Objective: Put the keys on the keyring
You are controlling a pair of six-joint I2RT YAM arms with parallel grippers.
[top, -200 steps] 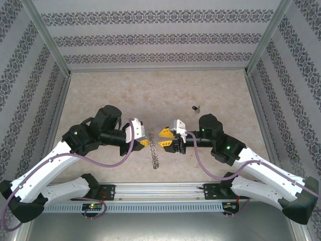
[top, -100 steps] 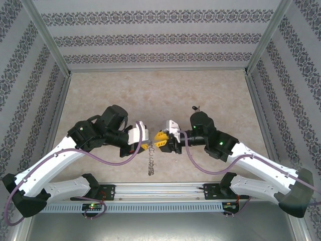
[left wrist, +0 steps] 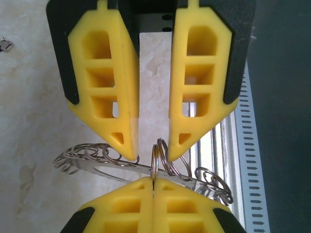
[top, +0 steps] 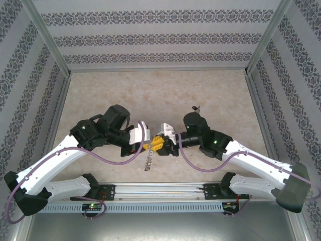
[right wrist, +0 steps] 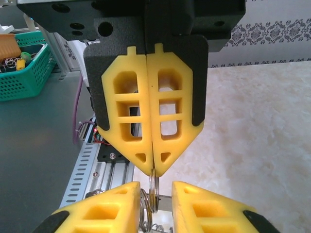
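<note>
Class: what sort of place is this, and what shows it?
Probably a robot test cell: left arm and right arm bolted to a metal rail, a table boxed in by patterned panels, a green basket of small items.

Left wrist view. Left gripper (left wrist: pixel 153 180) at bottom edge, yellow pads pressed flat together, nipping one wire loop of the keyring (left wrist: pixel 112 170) at their tips. Keyring tilted, its flat grey band running from lower left to lower right, loops fringing it. Right gripper (left wrist: pixel 153 145) enters from top, jaws apart with a clear gap; two upright loops stand between its tips, nearer the right-hand pad. Beige marbled tabletop (left wrist: pixel 43 97) behind. Key (left wrist: pixel 5 45) at left edge, well apart, partly cropped. Slotted metal rail (left wrist: pixel 243 145) at right.
</note>
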